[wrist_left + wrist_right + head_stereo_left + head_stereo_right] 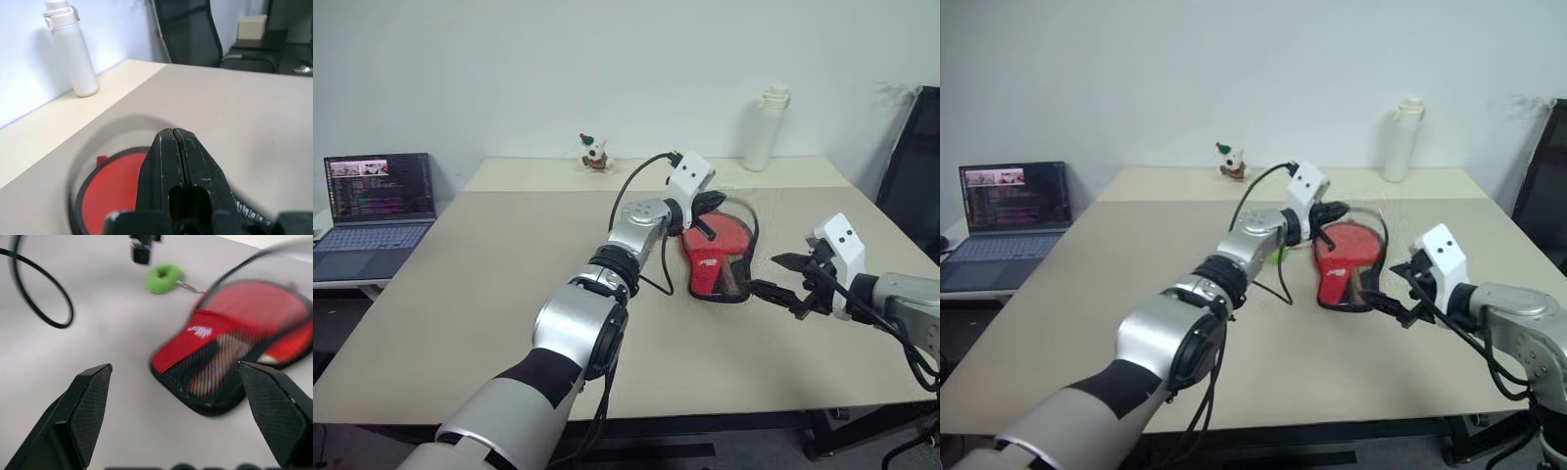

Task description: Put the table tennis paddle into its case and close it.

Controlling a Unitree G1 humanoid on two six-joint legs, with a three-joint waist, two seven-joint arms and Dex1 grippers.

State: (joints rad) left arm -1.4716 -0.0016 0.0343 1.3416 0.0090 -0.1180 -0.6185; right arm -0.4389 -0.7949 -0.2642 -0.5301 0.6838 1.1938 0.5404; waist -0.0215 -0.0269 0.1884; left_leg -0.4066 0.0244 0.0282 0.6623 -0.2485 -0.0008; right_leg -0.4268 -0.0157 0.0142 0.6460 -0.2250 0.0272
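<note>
Since the paddle (281, 328) already lies inside the case (713, 257), its red face showing under the raised flap and its wooden handle dimly visible through the black mesh pocket (215, 367), the step in hand looks like the closing. The case rests on the table (489, 294) near the middle, handle end toward the robot, the flap's black zip edge (1376, 230) arching up off the red face rather than lying flat. A green charm (164, 278) sits on the table just beside the case, on the left side.

The left gripper (176, 152) hangs over the round end of the case with its fingers pressed fully together; whether anything thin is pinched between them cannot be told. The right gripper (788, 279) waits near the handle end, jaws spread wide and holding nothing, apart from the fabric.

To close it well, the flap probably needs laying flat first, so both halves of the zip meet along the rim. The right gripper would best pin the handle end down, since the soft case is likely to slide or bunch when the zip is pulled. A slow pull following the curve seems safer than a straight tug.

A white bottle (767, 127), a small figurine (595, 153) and a laptop (377, 201) stand well clear.
</note>
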